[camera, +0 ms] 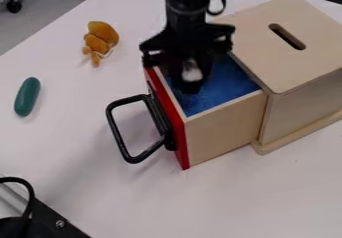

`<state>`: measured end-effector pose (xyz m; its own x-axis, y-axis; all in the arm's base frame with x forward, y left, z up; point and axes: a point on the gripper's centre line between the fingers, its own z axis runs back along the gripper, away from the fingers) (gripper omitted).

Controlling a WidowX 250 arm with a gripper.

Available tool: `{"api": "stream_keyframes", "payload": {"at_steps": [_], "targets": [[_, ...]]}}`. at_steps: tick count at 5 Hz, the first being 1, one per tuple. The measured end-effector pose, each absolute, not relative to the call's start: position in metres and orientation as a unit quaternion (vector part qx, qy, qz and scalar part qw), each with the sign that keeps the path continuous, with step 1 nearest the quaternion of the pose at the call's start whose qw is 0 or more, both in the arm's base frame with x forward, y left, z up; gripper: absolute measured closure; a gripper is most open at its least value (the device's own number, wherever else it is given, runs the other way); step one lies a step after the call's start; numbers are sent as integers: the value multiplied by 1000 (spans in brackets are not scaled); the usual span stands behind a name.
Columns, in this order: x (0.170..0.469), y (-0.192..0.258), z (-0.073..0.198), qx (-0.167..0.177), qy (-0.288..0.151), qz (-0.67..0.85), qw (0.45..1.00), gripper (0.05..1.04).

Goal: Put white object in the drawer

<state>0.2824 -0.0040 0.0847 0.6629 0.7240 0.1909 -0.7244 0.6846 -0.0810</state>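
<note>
White object (pixel 192 73) in the pinch of the gripper (pixel 190 84), between its fingers, at the open drawer (pixel 224 129).

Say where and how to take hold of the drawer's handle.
I'd take the black handle by the middle of its outer bar, coming down from above and closing across it. It is a squarish loop standing out from the drawer's red front, and the gap behind that slim bar should give room.

White tbl (pixel 73 142) w/ orange toy (pixel 101 36), green oblong obj (pixel 27 97), wooden box (pixel 284 69), drawer (pixel 224 129) open.
</note>
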Motion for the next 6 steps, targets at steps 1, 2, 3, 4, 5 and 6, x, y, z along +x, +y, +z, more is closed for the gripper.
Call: {"api": "stream_keyframes", "payload": {"at_steps": [1, 2, 3, 4, 5, 6], "targets": [[283, -13, 73, -16, -80, 392, 917, 689], [284, -14, 72, -24, -71, 393, 917, 635], [283, -13, 73, -23, -68, 396, 915, 319], [285, -13, 76, -27, -69, 401, 913, 95], [282, -16, 89, -34, -78, 398, 913, 86], [280, -20, 109, -53, -93, 397, 911, 86]]}}
